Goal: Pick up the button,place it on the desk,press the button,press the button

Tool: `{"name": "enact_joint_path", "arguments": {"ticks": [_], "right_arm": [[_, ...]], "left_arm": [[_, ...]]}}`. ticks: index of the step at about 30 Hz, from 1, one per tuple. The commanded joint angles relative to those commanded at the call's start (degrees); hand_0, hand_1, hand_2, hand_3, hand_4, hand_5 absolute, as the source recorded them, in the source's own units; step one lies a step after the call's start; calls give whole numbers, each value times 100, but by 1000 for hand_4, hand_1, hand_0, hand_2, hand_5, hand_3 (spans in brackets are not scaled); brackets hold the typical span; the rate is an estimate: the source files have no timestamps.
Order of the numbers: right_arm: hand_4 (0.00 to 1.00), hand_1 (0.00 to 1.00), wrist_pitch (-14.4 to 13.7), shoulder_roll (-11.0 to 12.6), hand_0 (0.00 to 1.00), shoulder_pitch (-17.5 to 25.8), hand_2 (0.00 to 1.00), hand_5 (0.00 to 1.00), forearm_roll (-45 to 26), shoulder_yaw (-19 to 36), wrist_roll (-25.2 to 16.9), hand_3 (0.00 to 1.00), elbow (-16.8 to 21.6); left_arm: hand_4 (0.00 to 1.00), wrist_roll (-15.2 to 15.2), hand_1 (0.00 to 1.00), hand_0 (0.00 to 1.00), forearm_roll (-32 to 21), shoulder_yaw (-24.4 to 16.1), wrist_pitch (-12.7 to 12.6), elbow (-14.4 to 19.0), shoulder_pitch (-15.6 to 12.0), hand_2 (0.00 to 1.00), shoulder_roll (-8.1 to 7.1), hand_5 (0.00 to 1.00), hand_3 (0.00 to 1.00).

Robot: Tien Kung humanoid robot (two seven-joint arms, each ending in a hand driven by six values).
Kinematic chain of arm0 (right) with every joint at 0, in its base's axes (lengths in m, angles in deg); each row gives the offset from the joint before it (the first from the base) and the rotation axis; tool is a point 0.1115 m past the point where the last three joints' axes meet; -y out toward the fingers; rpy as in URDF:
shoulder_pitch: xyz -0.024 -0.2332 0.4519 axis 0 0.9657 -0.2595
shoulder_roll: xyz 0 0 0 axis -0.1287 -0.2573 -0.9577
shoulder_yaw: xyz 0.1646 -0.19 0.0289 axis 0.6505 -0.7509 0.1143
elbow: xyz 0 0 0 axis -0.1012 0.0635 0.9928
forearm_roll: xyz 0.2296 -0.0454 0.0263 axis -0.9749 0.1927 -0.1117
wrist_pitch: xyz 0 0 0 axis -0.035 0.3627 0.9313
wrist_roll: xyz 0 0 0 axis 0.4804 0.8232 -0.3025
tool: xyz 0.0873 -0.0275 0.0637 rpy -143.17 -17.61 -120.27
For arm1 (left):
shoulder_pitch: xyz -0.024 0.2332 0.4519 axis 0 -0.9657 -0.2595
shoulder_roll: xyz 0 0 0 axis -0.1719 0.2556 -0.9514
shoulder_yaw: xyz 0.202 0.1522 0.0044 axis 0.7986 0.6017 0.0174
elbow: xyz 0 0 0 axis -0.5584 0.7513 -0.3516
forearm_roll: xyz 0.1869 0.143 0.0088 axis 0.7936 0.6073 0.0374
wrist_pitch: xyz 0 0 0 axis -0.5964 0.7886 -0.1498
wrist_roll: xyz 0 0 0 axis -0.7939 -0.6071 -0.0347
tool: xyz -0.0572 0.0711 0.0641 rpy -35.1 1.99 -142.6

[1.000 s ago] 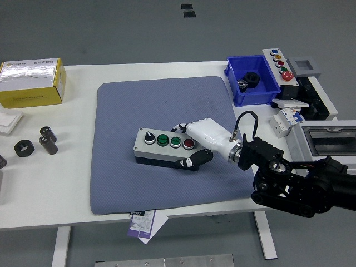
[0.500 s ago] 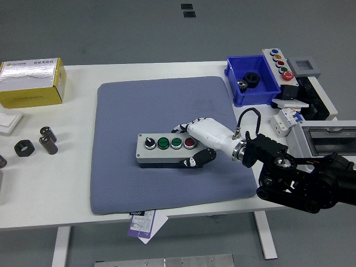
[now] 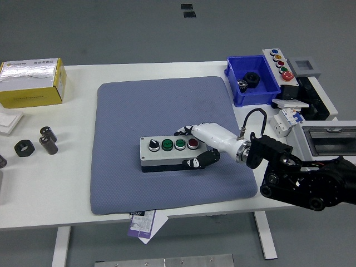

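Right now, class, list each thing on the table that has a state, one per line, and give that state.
right hand: shut on button box
button box: flat on blue mat, buttons facing up
blue bin: open-topped, holding a black part
yellow box: closed, on bare table left of mat
second button box: lying flat beside the bin

Robotics lab bench with industrial parts

A white table (image 3: 78, 189) on a grey floor carries a blue mat (image 3: 161, 105); at two o'clock sit a blue parts bin (image 3: 251, 94), a push-button station (image 3: 280, 64) and a circuit breaker (image 3: 283, 121), at nine o'clock loose nuts (image 3: 24, 148) and a yellow carton (image 3: 32, 83).
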Motion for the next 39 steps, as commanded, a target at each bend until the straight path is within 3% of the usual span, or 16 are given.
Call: {"name": "enact_joint_path", "arguments": {"ticks": [13, 14, 26, 39], "right_arm": [[592, 819, 225, 124, 849, -6, 879, 2, -438, 114, -99, 897, 62], [604, 859, 241, 129, 884, -2, 921, 2, -466, 123, -98, 962, 66], [596, 877, 363, 133, 907, 5, 966, 2, -439, 212, -105, 998, 122], [628, 893, 531, 272, 913, -28, 998, 2, -359, 281, 4, 998, 344]], "left_arm": [[656, -97, 506, 625, -184, 173, 19, -2, 13, 495, 33, 166, 594], [652, -93, 505, 625, -173, 162, 19, -2, 10, 494, 35, 166, 594], [629, -8, 502, 624, 49, -49, 14, -5, 5, 493, 49, 140, 593], [630, -23, 503, 623, 0, -16, 22, -3, -3, 493, 58, 140, 592]]}}
